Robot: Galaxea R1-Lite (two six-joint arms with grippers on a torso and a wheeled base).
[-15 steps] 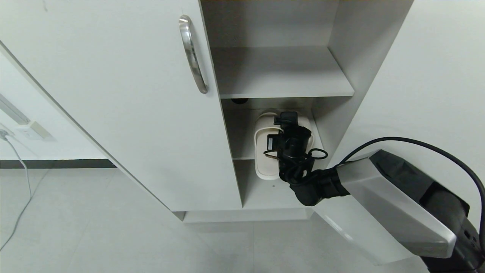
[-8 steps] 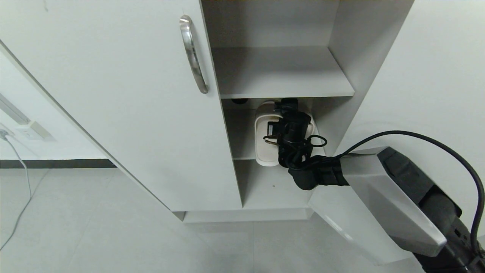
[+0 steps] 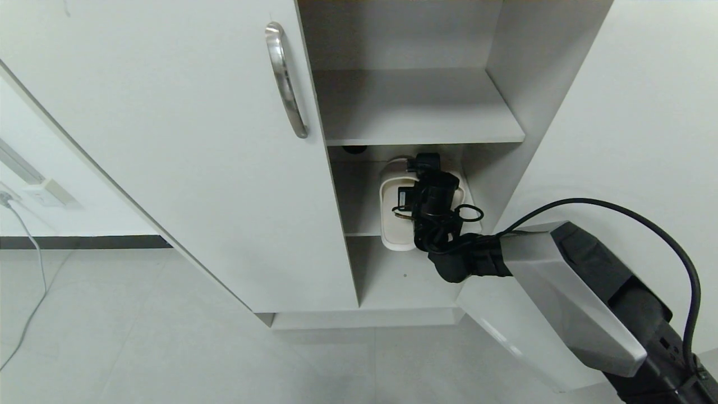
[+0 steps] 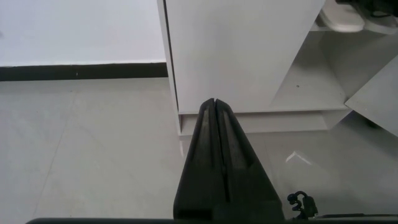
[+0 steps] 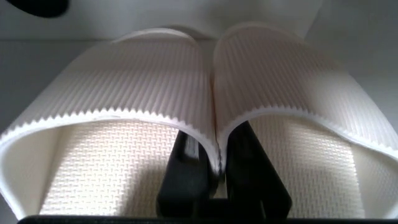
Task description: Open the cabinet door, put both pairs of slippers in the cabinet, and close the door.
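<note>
A pair of white slippers (image 3: 392, 224) lies side by side in the cabinet's middle compartment, heels over that shelf's front edge (image 3: 359, 234). My right gripper (image 3: 427, 168) is inside the compartment above them. In the right wrist view the right gripper (image 5: 216, 165) is shut on the slippers (image 5: 124, 81), pinching the two inner strap edges together between its black fingers (image 5: 186, 171). The cabinet door (image 3: 168, 140) with its metal handle (image 3: 286, 78), on the left, is shut. My left gripper (image 4: 214, 109) is shut and holds nothing, low over the floor in front of the cabinet (image 4: 242, 50).
The shelf above (image 3: 415, 106) is bare, and so is the bottom compartment (image 3: 404, 280). A cable (image 3: 33, 269) runs from a wall socket down to the grey tiled floor (image 3: 168, 359) on the left. An open white door flanks the cabinet on the right.
The right gripper carried the slippers deeper into the middle compartment, then eased back a little. The door has not moved.
</note>
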